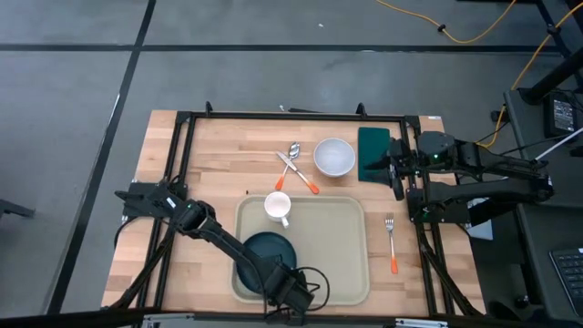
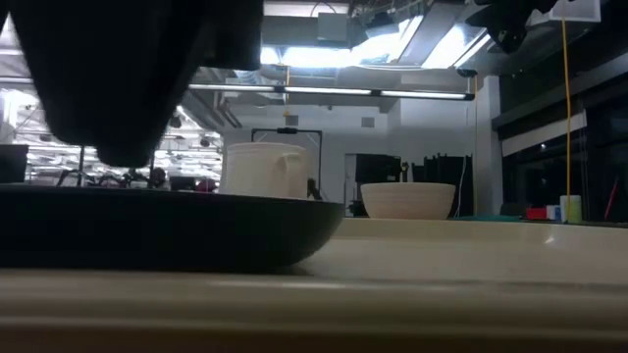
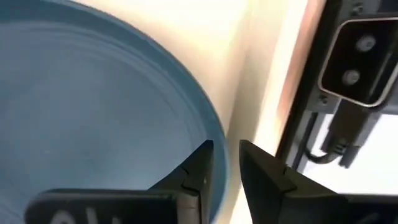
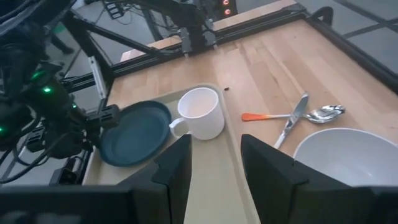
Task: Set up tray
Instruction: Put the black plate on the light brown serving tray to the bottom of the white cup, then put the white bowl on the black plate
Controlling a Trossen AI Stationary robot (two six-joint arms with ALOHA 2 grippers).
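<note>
tray (image 1: pixel 342 239) right half: bare, open from above | tray left: blue plate (image 1: pixel 264 253) and white mug (image 1: pixel 278 207) occupy it, left gripper (image 1: pixel 290 290) over the plate's near rim | right of tray: fork (image 1: pixel 391 244) on wood | behind tray: bowl (image 1: pixel 334 157), knife and spoon (image 1: pixel 293 164), green napkin (image 1: pixel 374 151) under right gripper (image 1: pixel 397 173)

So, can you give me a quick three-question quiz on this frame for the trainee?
1. True or false: the white mug stands on the tray.
2. The left tool is at the rim of which item?
3. In the high view, the right tool is nearest: A the dark green napkin; B the mug; C the tray.

Key: 1 true. 2 the dark blue plate, which lies on the tray. 3 A.
</note>
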